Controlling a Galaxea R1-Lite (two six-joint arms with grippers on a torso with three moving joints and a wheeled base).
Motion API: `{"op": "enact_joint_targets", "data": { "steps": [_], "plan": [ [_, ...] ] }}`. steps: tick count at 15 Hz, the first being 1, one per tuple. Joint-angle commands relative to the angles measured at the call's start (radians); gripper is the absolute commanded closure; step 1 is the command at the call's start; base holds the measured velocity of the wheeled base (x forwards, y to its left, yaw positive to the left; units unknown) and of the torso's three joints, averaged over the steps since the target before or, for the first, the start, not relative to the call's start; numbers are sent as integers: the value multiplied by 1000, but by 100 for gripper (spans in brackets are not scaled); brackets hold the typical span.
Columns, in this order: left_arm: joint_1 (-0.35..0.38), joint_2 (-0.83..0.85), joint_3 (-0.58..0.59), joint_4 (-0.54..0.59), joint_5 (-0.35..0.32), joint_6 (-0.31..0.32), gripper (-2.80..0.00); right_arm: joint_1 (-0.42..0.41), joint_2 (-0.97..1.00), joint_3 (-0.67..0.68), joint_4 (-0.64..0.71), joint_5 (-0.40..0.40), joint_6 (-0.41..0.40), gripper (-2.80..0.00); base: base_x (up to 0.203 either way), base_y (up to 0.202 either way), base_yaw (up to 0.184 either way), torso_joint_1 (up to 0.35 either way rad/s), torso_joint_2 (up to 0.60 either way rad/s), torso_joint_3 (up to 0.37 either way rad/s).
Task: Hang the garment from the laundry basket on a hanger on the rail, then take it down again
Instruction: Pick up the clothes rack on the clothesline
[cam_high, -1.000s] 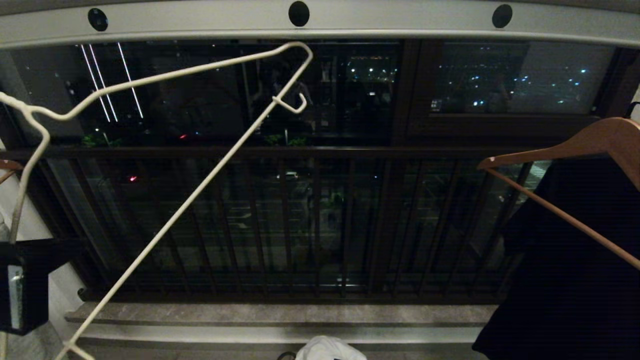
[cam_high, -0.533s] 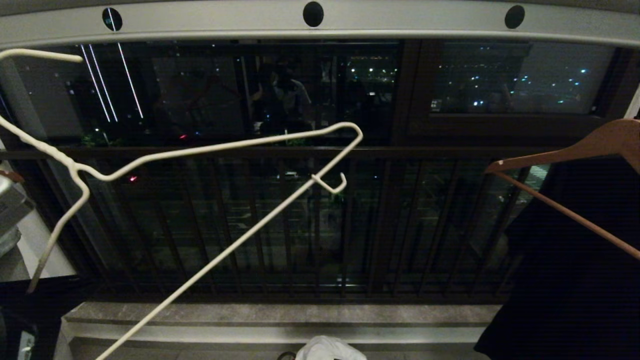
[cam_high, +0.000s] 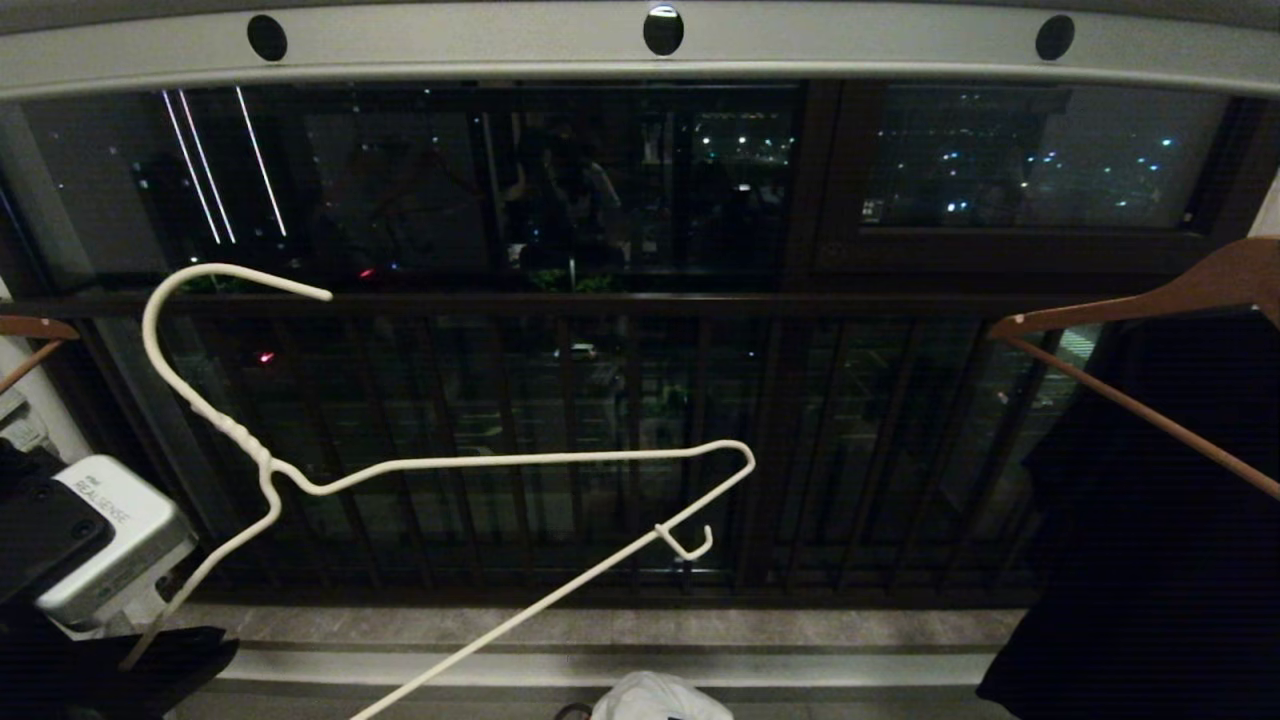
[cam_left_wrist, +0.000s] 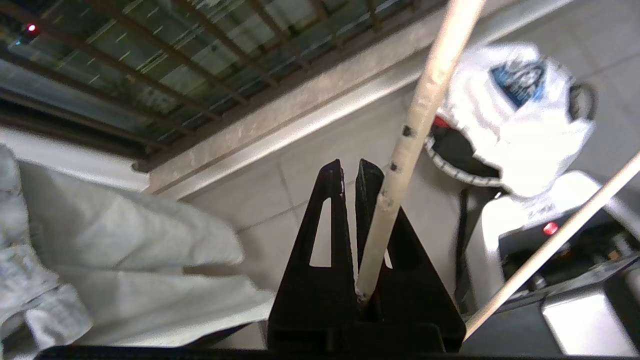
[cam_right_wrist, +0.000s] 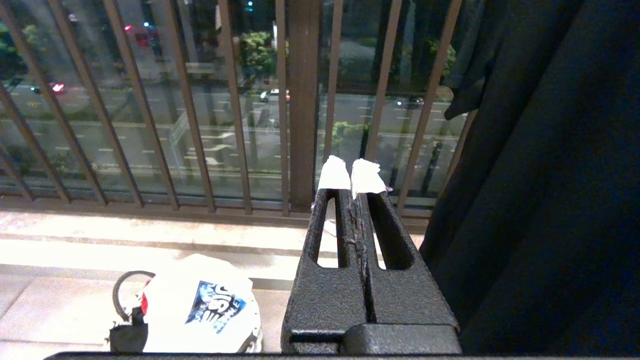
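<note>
Cataloguing the hanger (cam_high: 500, 462): thin white wire, twisted neck, open hook at top, small catch hooks near the shoulder ends, one seen at the right shoulder; held in the air below the rail (cam_high: 640, 45) and off it, tilted with its hook up to the left, in front of the dark railing (cam_high: 640, 305). Holder: left gripper (cam_left_wrist: 350, 172), low at the left of the head view, fingers pressed together on one wire limb of the hanger, which runs out between them; the wire's coating looks chipped there. Handling, by judgement: very light, springy rather than rigid, smooth and thin enough to pivot or slip in a pinch, so a hold near the neck or a shoulder bend should steady it better than one at mid-span. Garment (cam_right_wrist: 200, 295): white T-shirt with blue chest print, bunched in the laundry basket (cam_right_wrist: 125, 300) on the floor by the sill, a red cloth (cam_left_wrist: 440, 121) just under it; soft, limp and light, likely best taken at a raised fold or the collar. Right gripper (cam_right_wrist: 354, 175): parked, facing the railing, taped tips closed on nothing. Other stock: wooden hanger (cam_high: 1150, 300) with black garment (cam_high: 1150, 520) at right.
</note>
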Motion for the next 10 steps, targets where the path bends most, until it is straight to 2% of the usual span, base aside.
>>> {"op": "enact_joint_targets", "data": {
  "steps": [1, 3, 6, 10],
  "plan": [
    [24, 2, 22, 4, 6, 10, 0, 0, 0, 2, 0, 0, -1, 0, 0, 0, 0, 0, 0, 0],
    [62, -5, 24, -7, 5, 83, 0, 0, 0, 2, 0, 0, -1, 0, 0, 0, 0, 0, 0, 0],
    [68, 31, 21, -164, -6, 233, 0, 0, 0, 2, 0, 0, -1, 0, 0, 0, 0, 0, 0, 0],
    [75, 168, 28, -249, -7, 255, 0, 0, 0, 2, 0, 0, -1, 0, 0, 0, 0, 0, 0, 0]
  ]
}}
